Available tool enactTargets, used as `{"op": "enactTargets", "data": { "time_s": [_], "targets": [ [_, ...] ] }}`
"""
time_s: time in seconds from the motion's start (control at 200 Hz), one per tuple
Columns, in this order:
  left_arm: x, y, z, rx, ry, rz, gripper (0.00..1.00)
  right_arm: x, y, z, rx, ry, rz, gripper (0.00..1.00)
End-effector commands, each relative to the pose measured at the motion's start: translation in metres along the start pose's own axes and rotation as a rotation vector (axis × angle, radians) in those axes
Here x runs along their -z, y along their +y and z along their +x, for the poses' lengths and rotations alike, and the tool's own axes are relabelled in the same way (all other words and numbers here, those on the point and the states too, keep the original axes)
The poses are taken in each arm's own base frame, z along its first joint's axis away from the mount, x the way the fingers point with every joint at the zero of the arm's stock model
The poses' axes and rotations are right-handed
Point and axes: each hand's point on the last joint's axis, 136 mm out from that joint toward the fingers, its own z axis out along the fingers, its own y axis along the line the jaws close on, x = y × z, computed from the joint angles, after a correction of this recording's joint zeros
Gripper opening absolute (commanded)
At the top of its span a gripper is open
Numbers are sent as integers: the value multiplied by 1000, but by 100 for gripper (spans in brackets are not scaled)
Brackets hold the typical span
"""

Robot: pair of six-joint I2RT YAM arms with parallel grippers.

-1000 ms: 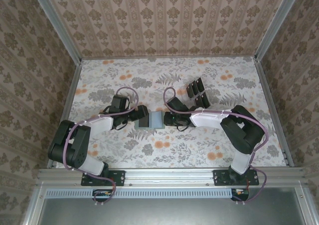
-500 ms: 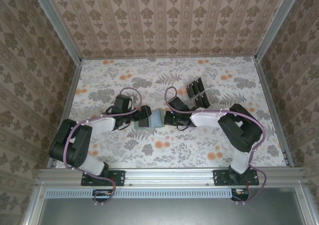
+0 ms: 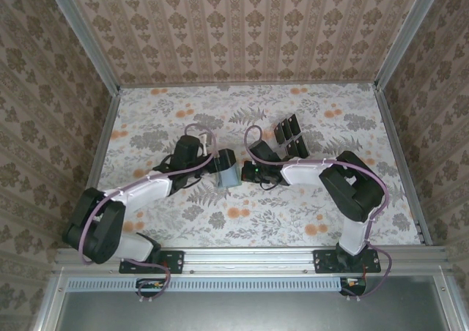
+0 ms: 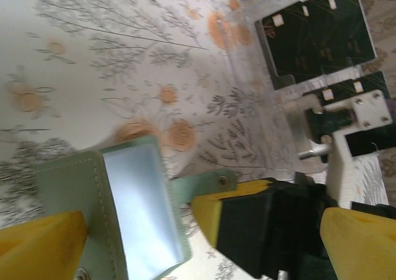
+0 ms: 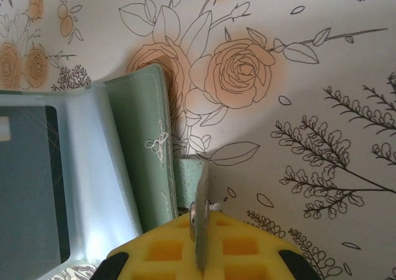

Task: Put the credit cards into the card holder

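The grey-green card holder [image 3: 229,176] lies half open mid-table between both grippers. My right gripper [image 5: 201,246] is shut on the card holder's strap tab [image 5: 193,181], right beside the folded cover [image 5: 137,156]. A dark card-like rectangle [image 5: 28,181] shows through its pale inner pocket. My left gripper [image 4: 204,236] is open, its yellow fingers [image 4: 40,243] wide on either side of the card holder [image 4: 80,193] and the right gripper's finger [image 4: 226,212]. Black credit cards [image 4: 315,35] stand in a clear rack [image 3: 289,135] further back.
The floral tabletop [image 3: 308,206] is walled in by patterned panels, with metal rails along its sides. The right arm's elbow [image 3: 359,184] rises at the right, and the left arm's link [image 3: 139,188] stretches across the left.
The right gripper has closed on the strap tab. The left arm has reached farther right and back. The card holder has shifted slightly right and looks narrower from above.
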Motion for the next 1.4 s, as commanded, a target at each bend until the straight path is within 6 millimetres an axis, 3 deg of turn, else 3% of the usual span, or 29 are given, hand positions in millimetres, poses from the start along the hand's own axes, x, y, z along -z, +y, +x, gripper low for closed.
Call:
{"op": "enactTargets", "data": {
  "time_s": [0.0, 0.195, 0.44, 0.58, 0.745, 0.985, 1.225, 1.395],
  "targets": [
    [-16, -13, -1, 9, 0, 18, 100, -3, -4, 4, -29, 15, -15, 7],
    [-38, -9, 13, 14, 25, -11, 100, 19, -7, -3, -44, -27, -17, 35],
    [-51, 12, 28, 29, 40, -85, 100, 56, -13, -3, -44, -76, -4, 40],
    [-54, 22, 34, 38, 44, -120, 100, 70, -14, 0, -56, -96, -21, 37],
    [-53, 24, 34, 41, 40, -132, 100, 74, -5, 6, -68, -93, -79, 23],
    [-49, 15, 24, 43, 21, -125, 100, 59, 20, 19, -55, -69, -154, 7],
    [-42, 2, 9, 59, 9, -105, 100, 44, 35, 24, -75, -82, -222, 2],
    [-36, -5, -7, 99, -11, -72, 100, 38, 35, 26, -83, -78, -217, 1]
  ]
}}
